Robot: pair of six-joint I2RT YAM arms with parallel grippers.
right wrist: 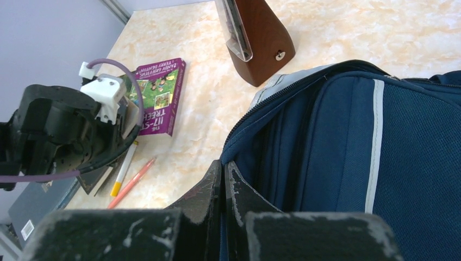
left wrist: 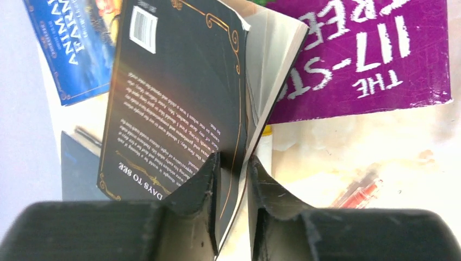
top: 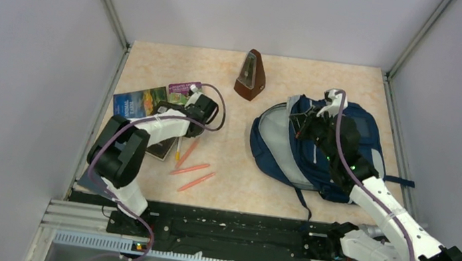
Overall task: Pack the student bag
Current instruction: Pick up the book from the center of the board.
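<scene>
The student bag (top: 278,164), navy with grey lining, lies open on the right of the table. My right gripper (right wrist: 224,166) is shut on the blue fabric edge of its opening (right wrist: 348,152). On the left, my left gripper (left wrist: 234,163) has its fingers on both sides of a black paperback (left wrist: 174,92), closed on the cover and pages at its near edge. The book stands tilted, its pages fanning a little. In the top view the left gripper (top: 173,111) sits over the pile of books.
A purple book (left wrist: 369,49) and a blue book (left wrist: 70,49) lie beyond the black one, with a grey-blue book (left wrist: 76,168) beneath. Orange pens (top: 191,168) lie between the arms. A wooden metronome (top: 250,76) stands at the back. Walls close in on both sides.
</scene>
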